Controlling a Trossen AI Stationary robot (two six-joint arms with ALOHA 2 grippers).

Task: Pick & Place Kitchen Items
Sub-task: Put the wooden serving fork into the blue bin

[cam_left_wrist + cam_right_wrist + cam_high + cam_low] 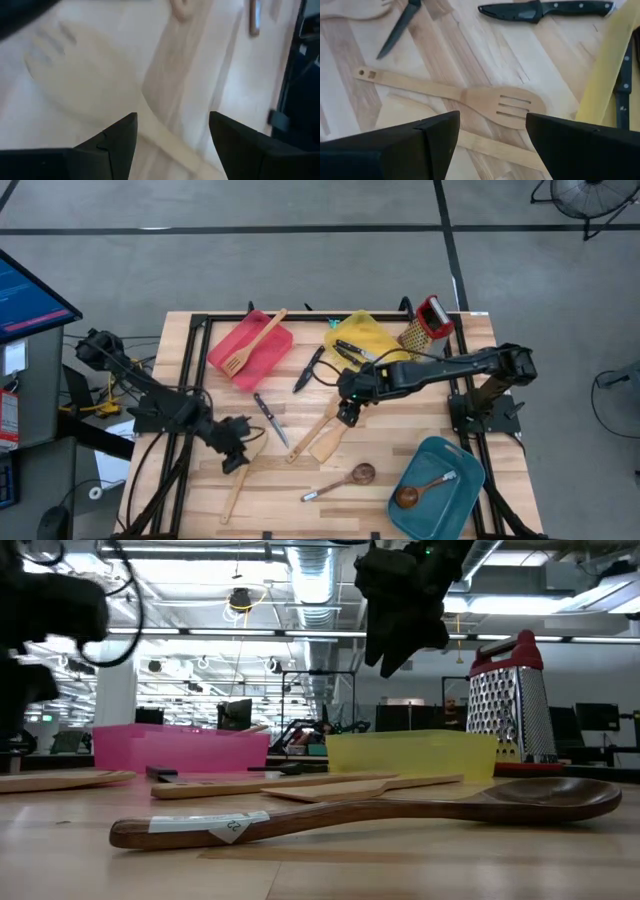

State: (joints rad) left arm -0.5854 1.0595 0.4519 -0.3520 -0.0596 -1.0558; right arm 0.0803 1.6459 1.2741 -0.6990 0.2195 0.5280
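On the wooden bench (420, 435) the left gripper (238, 446) hangs low near the left front part, its fingers (117, 145) spread apart with nothing between them but the pale wooden slotted turner (243, 473) lying on the boards directly below; in the left wrist view that turner's (100, 95) broad head sits ahead of the fingers and its handle runs back between them, and whether they touch it cannot be told. The right gripper (347, 412) hovers over the middle of the bench, jaws also open and empty, right above two wooden utensils that lie side by side: a slotted turner (465, 96) and a flat spatula (330, 442). In the right wrist view the turner's slotted head lies just ahead of the gap between the fingers (440, 137). A black-handled knife (270, 418) rests between the two grippers, and a second knife (308, 370) lies farther back, between the red tray (232, 360) and the yellow tray (380, 335). The red tray, at the back left, carries another slotted turner (255, 342); the yellow one holds dark-handled knives (352, 352). A dark-bowled spoon (340, 481) lies near the front edge, and a similar spoon (425, 488) sits in the teal tray (460, 505) at the front right corner. A steel grater (427, 323) with a red top stands at the back right.
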